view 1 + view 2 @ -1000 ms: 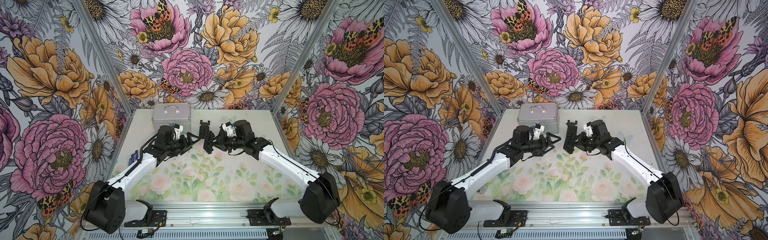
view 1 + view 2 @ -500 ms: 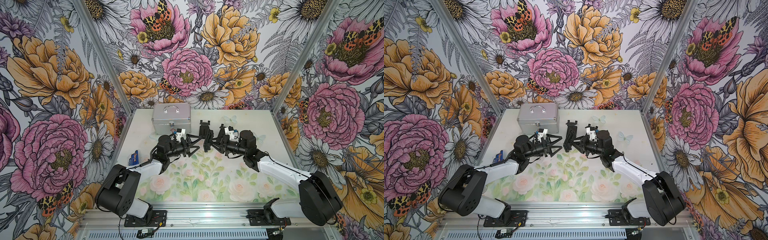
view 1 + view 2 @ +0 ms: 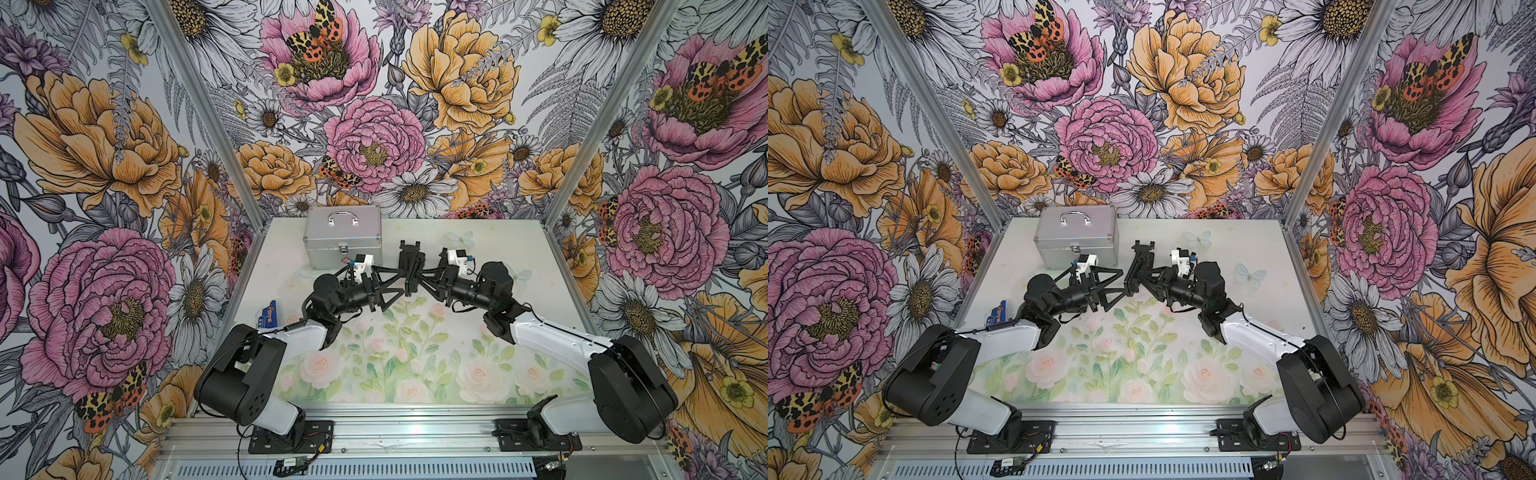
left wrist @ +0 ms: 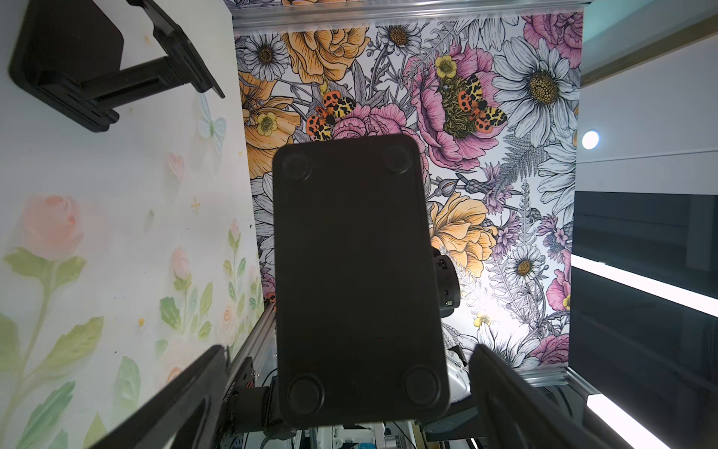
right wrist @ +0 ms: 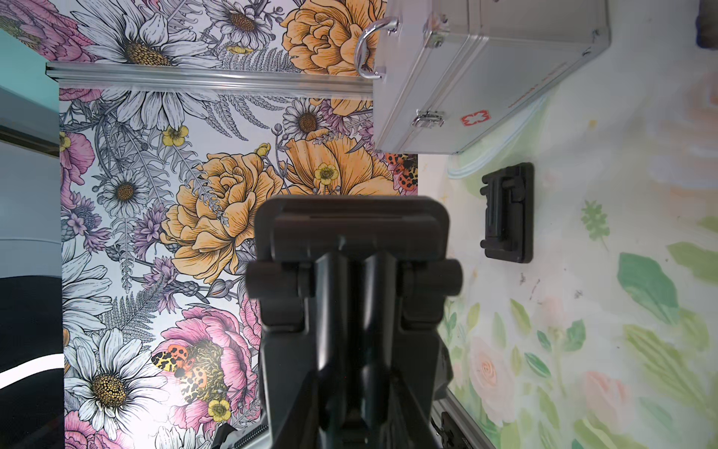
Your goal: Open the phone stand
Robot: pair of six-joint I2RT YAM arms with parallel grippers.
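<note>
The black phone stand (image 3: 409,277) (image 3: 1133,275) hangs upright above the mat at mid-table, between my two grippers. My right gripper (image 3: 420,276) (image 3: 1145,279) (image 5: 354,264) is shut on its arm just below the hinge barrel (image 5: 353,278); the plate (image 5: 349,225) stands beyond the fingertips. My left gripper (image 3: 399,281) (image 3: 1123,281) (image 4: 347,350) is open. Its fingers (image 4: 186,392) straddle the stand's base plate (image 4: 355,272), which shows its rubber feet, with a gap on each side.
A black clamp-shaped piece (image 3: 411,250) (image 4: 97,66) (image 5: 507,213) lies on the mat just behind the stand. A silver case (image 3: 343,239) (image 3: 1075,237) (image 5: 485,77) stands at the back left. A small blue item (image 3: 270,316) (image 3: 998,316) lies at the left edge.
Both grippers have risen slightly over the table. My open left gripper has closed in on the stand, and its fingers now flank the base plate. The right grip is unchanged.
</note>
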